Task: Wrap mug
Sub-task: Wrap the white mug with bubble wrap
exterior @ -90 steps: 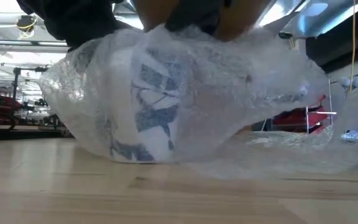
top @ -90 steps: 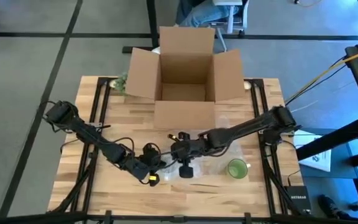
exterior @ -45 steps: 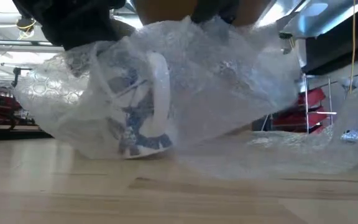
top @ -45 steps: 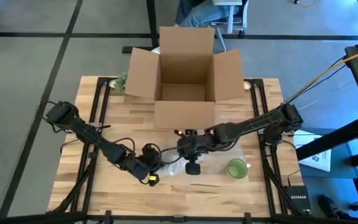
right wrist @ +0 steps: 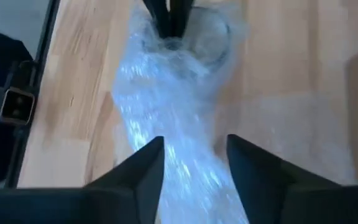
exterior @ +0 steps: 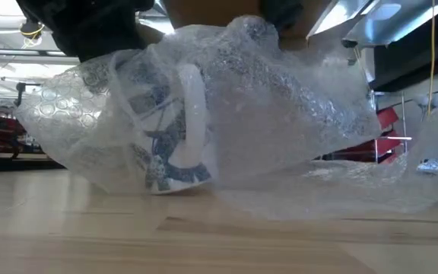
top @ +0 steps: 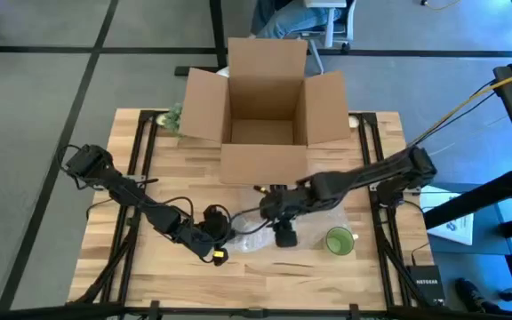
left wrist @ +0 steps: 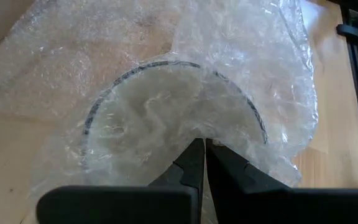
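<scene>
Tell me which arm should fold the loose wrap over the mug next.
Probably right. The left hand is shut on the wrap at the mug, pinning it; the right hand is open over the loose wrap.

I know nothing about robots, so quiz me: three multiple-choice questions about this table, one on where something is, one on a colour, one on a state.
1. Where is the green cup?
A. inside the box
B. on the table, right of the wrapped mug
C. in a gripper

2. What colour is the mug's pattern?
A. blue on white
B. red
C. plain black

3. How is the cardboard box?
A. taped shut
B. flattened
C. open, flaps up

Answers:
1 B: the green cup stands on the table, right of the mug.
2 A: blue marks show through the bubble wrap.
3 C: the cardboard box shows its inside from above.

The left gripper pinches the bubble wrap; the right gripper is open.
</scene>
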Controlling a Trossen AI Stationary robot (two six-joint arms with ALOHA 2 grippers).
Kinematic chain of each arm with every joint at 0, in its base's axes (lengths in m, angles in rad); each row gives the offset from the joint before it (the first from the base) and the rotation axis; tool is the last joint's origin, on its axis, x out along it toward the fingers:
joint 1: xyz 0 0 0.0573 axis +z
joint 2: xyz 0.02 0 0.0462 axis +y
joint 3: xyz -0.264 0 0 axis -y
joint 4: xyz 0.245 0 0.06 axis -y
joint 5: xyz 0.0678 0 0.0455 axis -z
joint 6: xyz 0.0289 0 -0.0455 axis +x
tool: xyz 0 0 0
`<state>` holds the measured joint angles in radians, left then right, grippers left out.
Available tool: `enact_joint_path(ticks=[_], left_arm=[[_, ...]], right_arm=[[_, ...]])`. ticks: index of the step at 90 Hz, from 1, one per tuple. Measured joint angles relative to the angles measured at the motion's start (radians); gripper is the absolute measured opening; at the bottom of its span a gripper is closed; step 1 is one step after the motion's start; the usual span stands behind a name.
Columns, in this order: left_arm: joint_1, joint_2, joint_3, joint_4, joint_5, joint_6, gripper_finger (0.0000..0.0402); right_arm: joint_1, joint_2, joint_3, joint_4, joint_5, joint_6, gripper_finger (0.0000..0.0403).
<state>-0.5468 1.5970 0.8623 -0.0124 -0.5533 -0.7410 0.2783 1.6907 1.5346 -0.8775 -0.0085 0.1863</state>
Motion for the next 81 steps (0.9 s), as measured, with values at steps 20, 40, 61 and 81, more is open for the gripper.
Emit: enact_joint_path(ticks=[20,40,61,81], left_arm=[[0.0,0.0,0.0,0.002,0.0,-0.007,0.0],[0.0,0.0,0.0,0.002,0.0,-0.007,0.0],[0.005,0.0,0.0,0.004,0.0,-0.007,0.0],[0.025,-0.002,0.001,0.007,0.036,-0.007,0.0]], right_arm=[[0.037,-0.059,0.023,-0.29,0.01,0.187,0.0179],[0.147,-0.054,-0.165,-0.159,0.077,0.337,0.0169],[0.147,0.001,-0.337,0.463,0.144,0.266,0.007],[0.059,0.07,-0.338,0.773,0.209,0.08,0.0013]])
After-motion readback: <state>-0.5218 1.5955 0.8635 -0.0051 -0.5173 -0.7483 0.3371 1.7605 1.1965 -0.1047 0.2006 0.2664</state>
